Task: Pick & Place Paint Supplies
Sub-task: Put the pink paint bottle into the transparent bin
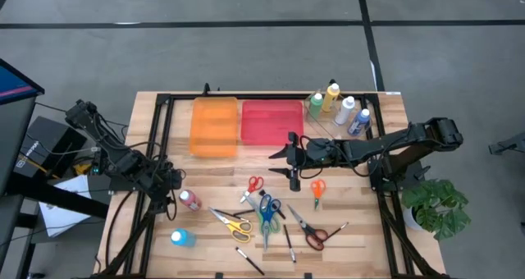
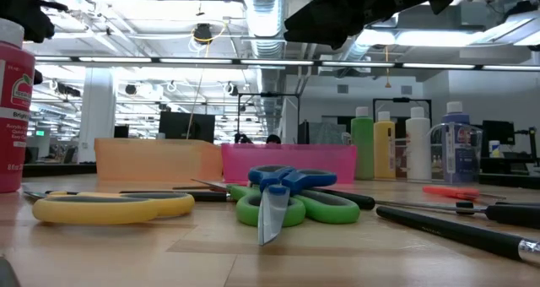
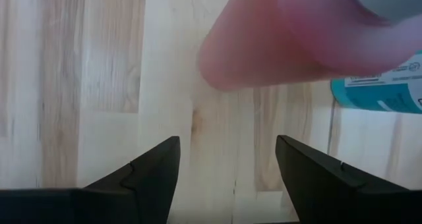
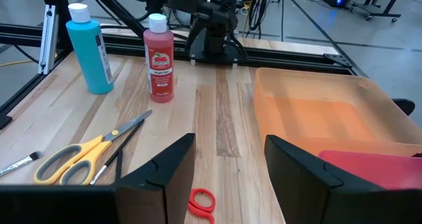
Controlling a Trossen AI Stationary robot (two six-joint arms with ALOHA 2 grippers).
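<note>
My left gripper (image 1: pixel 170 181) (image 3: pixel 227 168) is open and low over the table's left side, with the upright red paint bottle (image 1: pixel 189 199) (image 3: pixel 283 39) just ahead of its fingers and untouched. A blue bottle (image 1: pixel 182 238) (image 4: pixel 89 49) stands nearer the near edge. My right gripper (image 1: pixel 292 159) (image 4: pixel 231 158) is open above the table's middle, by the pink tray (image 1: pixel 271 121). Below it lie red scissors (image 1: pixel 253 186) (image 4: pixel 201 203), orange scissors (image 1: pixel 317 189), blue and green scissors (image 1: pixel 267 210) (image 2: pixel 287 194), yellow scissors (image 1: pixel 232 223) (image 4: pixel 72 158) and thin brushes (image 1: pixel 289 244).
An orange tray (image 1: pixel 214 127) (image 4: pixel 316 112) sits beside the pink tray at the far side. Green, yellow, white and blue bottles (image 1: pixel 336 105) (image 2: pixel 405 143) stand grouped at the far right corner. Dark-red scissors (image 1: pixel 310 234) lie near the near edge. A potted plant (image 1: pixel 435 205) stands off the right edge.
</note>
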